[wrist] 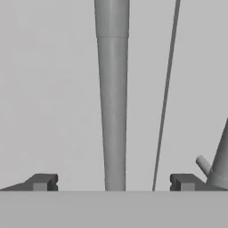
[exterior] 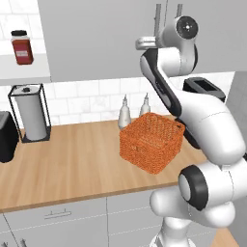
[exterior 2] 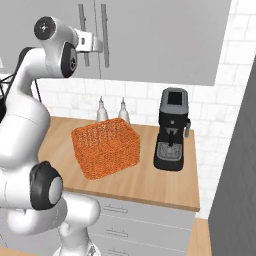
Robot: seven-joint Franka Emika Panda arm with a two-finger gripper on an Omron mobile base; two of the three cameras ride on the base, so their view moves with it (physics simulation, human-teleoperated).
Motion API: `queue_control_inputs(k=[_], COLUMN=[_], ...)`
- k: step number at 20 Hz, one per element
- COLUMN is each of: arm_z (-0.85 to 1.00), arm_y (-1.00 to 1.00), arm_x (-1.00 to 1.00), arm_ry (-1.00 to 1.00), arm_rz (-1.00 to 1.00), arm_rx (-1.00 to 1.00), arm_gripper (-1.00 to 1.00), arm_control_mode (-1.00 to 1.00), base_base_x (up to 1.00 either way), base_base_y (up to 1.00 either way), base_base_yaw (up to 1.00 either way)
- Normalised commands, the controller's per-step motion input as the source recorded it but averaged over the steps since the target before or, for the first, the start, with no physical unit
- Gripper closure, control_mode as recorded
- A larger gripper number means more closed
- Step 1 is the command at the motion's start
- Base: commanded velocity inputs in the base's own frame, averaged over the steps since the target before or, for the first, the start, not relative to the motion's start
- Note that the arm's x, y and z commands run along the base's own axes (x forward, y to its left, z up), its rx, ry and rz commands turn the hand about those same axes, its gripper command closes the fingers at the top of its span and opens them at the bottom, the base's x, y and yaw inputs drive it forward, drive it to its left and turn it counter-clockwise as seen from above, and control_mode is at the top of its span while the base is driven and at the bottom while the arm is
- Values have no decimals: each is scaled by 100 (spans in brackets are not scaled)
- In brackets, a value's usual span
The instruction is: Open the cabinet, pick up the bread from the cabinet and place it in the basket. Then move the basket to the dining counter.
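Wood worktop (exterior: pixel 72 154) w/ basket (exterior: pixel 152 141), coffee machine (exterior 2: pixel 171 130)

A matt, smooth grey finish is seen on the cabinet (exterior 2: pixel 165 40) fronts; its bar handles (wrist: pixel 112 98) are rendered as dull silver metal; the basket (exterior: pixel 152 141) is shown as rough orange woven mesh; the worktop (exterior: pixel 62 159) is given a light wood grain; glossy black plastic covers the coffee machine (exterior 2: pixel 171 129).

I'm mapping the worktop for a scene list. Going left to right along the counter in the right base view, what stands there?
Two bottles at the back, orange basket, black coffee machine.
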Motion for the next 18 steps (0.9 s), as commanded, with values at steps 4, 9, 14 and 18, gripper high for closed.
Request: queue_control_inputs(k=[4,9,14,18], arm_z=[0,0,0,-10], arm_y=[0,0,0,0], arm_x=[40,32,30,34], arm_ry=[-2,-5,-5,-2], arm_rz=[0,0,0,0], arm_rx=[1,0,0,0], arm_gripper=[-100,-100,-100,100], arm_control_mode=[-100,-100,-100,-100], base_base_x=[0,0,0,0], base_base_y=[0,0,0,0], base_base_yaw=[0,0,0,0])
